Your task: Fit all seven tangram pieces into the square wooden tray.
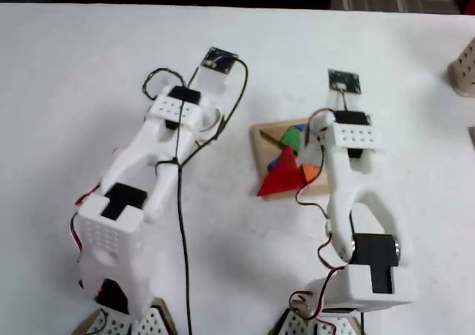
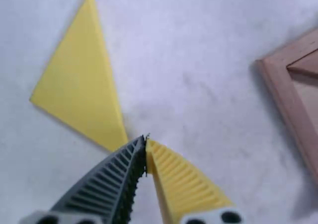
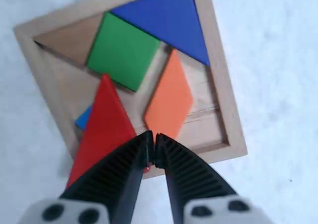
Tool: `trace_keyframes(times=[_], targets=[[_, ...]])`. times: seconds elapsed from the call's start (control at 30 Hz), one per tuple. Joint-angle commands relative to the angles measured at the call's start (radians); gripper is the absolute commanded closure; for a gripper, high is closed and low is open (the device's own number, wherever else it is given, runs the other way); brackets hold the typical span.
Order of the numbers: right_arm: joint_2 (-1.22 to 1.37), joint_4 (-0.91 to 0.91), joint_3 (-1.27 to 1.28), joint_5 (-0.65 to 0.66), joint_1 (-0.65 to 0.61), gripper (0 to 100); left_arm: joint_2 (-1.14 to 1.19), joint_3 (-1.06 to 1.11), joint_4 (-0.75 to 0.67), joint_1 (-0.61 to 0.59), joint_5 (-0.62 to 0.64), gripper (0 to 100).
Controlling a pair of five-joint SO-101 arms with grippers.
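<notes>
Six of the seven pieces are at the square wooden tray, which sits at about 3 o'clock from the left arm in the high view, and four of them look seated flat. The big blue triangle fills one corner of the floor. The big red triangle is not in: it lies tilted across the rim, its point jutting over the table at the tray's 7 o'clock in the high view. The right gripper hovers just beside it with its claw drawn together on nothing. The yellow triangle lies flat on the table outside the tray, near its corner, and the left gripper has its claw closed, empty, tips right at that piece's nearest corner. The green square, orange parallelogram and brown triangle lie flat inside. A small blue piece peeks from under the red one. By my reckoning the job is past halfway. Red needs settling and yellow fetching, and orange probably needs shifting to make room.
</notes>
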Motion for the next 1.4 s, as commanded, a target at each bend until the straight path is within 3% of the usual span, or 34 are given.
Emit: trace_keyframes(times=[0.0,0.3,1.03,1.37], targets=[[-0.012,-0.045,-0.077,-0.061,-0.058,98.1,-0.008,-0.054,-0.014,0.007,0.003,97],[0.183,-0.143,-0.087,-0.061,-0.064,98.1,-0.008,-0.054,-0.014,0.007,0.003,97],[0.193,-0.094,-0.041,0.058,0.036,98.1,-0.008,-0.054,-0.014,0.008,0.003,97],[0.056,0.119,-0.078,0.057,-0.004,98.1,-0.008,-0.054,-0.014,0.008,0.003,97]])
